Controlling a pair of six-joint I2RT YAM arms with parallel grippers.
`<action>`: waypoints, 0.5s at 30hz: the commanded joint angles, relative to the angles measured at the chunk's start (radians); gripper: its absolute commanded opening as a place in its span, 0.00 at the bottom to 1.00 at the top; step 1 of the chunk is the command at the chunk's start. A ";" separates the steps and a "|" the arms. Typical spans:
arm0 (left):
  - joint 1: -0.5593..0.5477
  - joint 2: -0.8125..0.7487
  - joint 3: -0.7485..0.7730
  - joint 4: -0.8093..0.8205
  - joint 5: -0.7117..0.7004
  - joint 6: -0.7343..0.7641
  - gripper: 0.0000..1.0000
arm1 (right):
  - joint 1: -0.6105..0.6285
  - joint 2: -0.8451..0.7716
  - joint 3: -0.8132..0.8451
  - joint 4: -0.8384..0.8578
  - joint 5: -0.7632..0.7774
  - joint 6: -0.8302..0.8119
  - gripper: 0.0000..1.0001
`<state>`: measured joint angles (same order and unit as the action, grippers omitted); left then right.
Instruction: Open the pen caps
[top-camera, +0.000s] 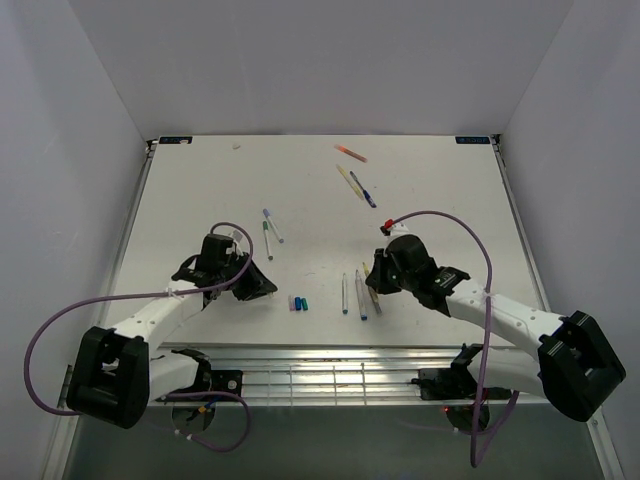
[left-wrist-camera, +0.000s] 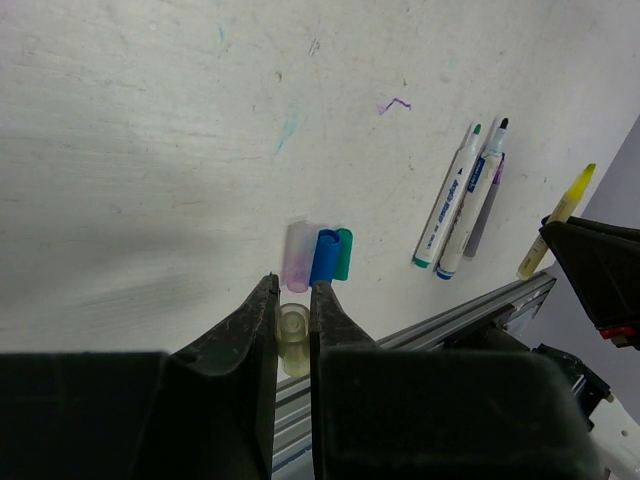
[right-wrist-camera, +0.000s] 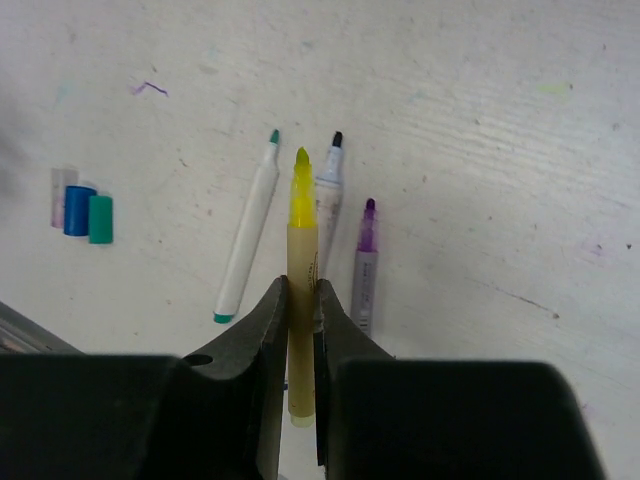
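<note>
Pale-yellow translucent plastic cap (left-wrist-camera: 292, 335): pinching it tight in left gripper (left-wrist-camera: 295, 290), near loose purple, blue and teal caps (left-wrist-camera: 324, 257); clamping bare yellow-tipped marker pen (right-wrist-camera: 302, 240) in right gripper (right-wrist-camera: 300, 288); risking dropping it, rolling off near edge, inking white table (left-wrist-camera: 150, 150).

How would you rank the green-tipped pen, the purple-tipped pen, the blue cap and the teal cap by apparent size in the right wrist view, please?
1. green-tipped pen
2. purple-tipped pen, near end perhaps hidden behind the right gripper
3. blue cap and teal cap, about alike
</note>
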<state>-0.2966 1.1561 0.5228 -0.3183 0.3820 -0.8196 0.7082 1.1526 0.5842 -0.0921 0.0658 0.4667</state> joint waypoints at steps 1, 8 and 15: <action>-0.001 -0.024 -0.032 0.067 0.043 0.000 0.00 | -0.026 -0.022 -0.023 -0.029 0.029 -0.007 0.08; -0.015 -0.019 -0.081 0.107 0.058 -0.007 0.06 | -0.081 -0.001 -0.069 -0.028 0.035 0.003 0.08; -0.026 -0.003 -0.119 0.148 0.064 -0.015 0.19 | -0.099 0.032 -0.084 -0.024 0.031 -0.003 0.08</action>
<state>-0.3164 1.1564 0.4171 -0.2111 0.4301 -0.8295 0.6174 1.1736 0.5045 -0.1268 0.0837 0.4671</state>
